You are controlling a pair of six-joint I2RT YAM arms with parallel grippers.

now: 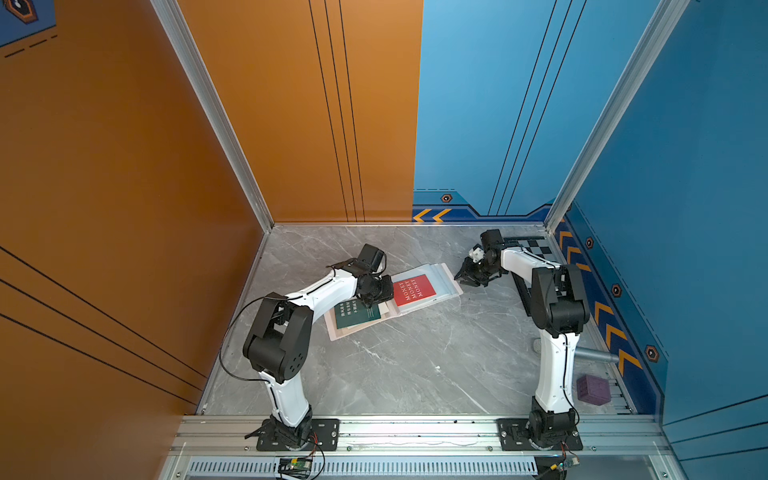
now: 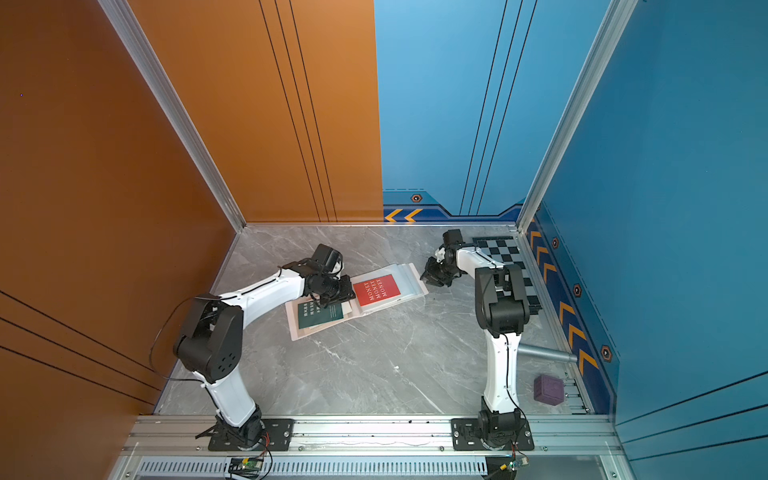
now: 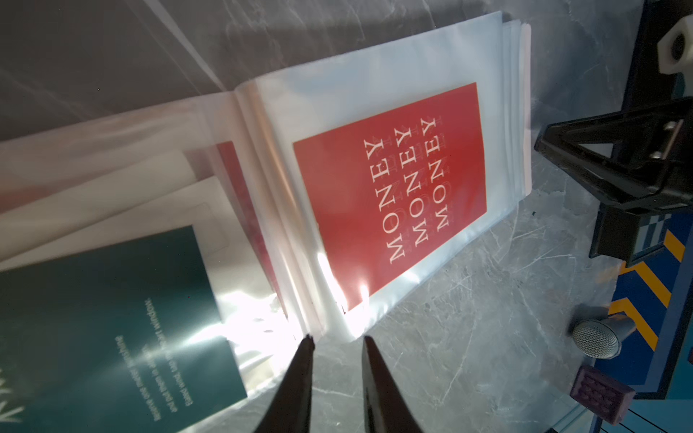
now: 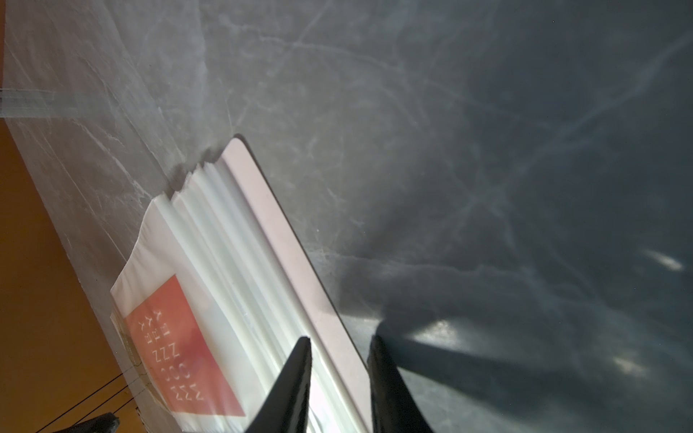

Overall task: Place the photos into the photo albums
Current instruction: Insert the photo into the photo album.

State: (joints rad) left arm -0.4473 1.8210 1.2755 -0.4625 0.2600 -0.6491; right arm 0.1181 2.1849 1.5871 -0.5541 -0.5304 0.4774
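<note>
Two black parallel grippers work at an open pale pink soft-cover photo album (image 1: 449,287) with clear sleeve pages, lying on the grey marble tabletop (image 1: 415,365). One red card printed "MONEY MONEY MONEY" in white capitals (image 1: 414,290) sits inside the sleeve on the album's page nearer the right arm. On the album's opposite side lies a dark green card (image 1: 356,316) atop skewed cream-white cards (image 3: 112,202), and whether it is sleeved is unclear. Another red card's edge (image 3: 230,168) shows beside the album's spine.

The left gripper (image 3: 335,339) hovers at the near end of the album's spine, fingers slightly apart and empty. The right gripper (image 4: 341,337) hangs over the album's outer cover edge, fingers likewise apart, gripping nothing.

The step appears to fall between insertions: one card sleeved, others waiting. The next move probably calls for pinching a loose card by its edge while a sleeve mouth is held open.

Small white lines on the green card are blurred; only "window" reads.
</note>
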